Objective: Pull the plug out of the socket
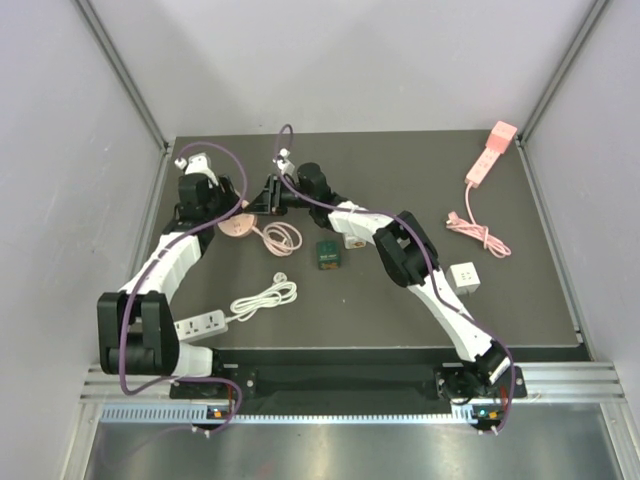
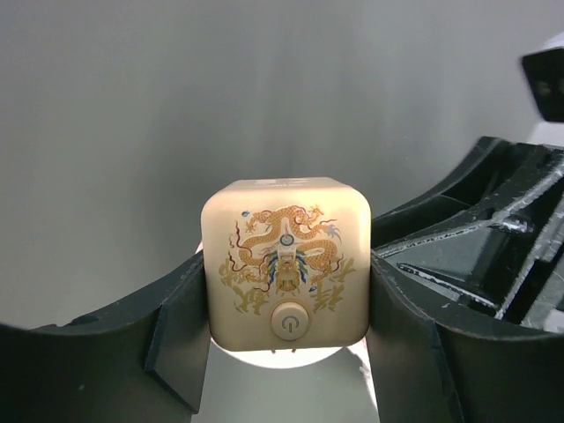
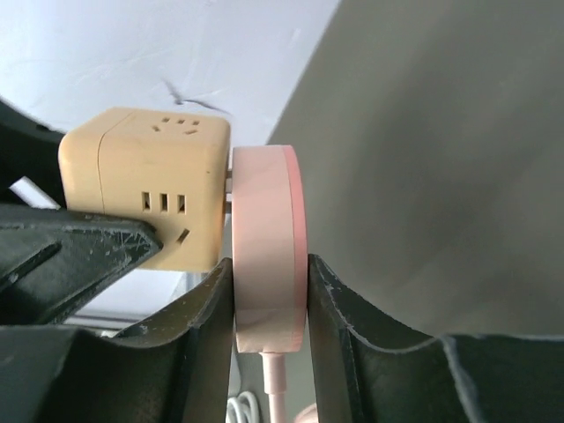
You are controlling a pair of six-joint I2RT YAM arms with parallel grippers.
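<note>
Two power strips (image 1: 200, 325) (image 1: 490, 153), perhaps three cubes (image 1: 328, 254) (image 1: 463, 277) (image 2: 286, 264)

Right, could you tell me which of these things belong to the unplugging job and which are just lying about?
In the job:
- cube adapter, held in the left gripper
- round pink socket, held in the right gripper

Lying about:
- pink power strip
- white power strip
- white cube
- green box

White arms (image 1: 172, 258), black pincers (image 2: 286, 300) (image 3: 269, 300); purple cables (image 1: 124, 345).
</note>
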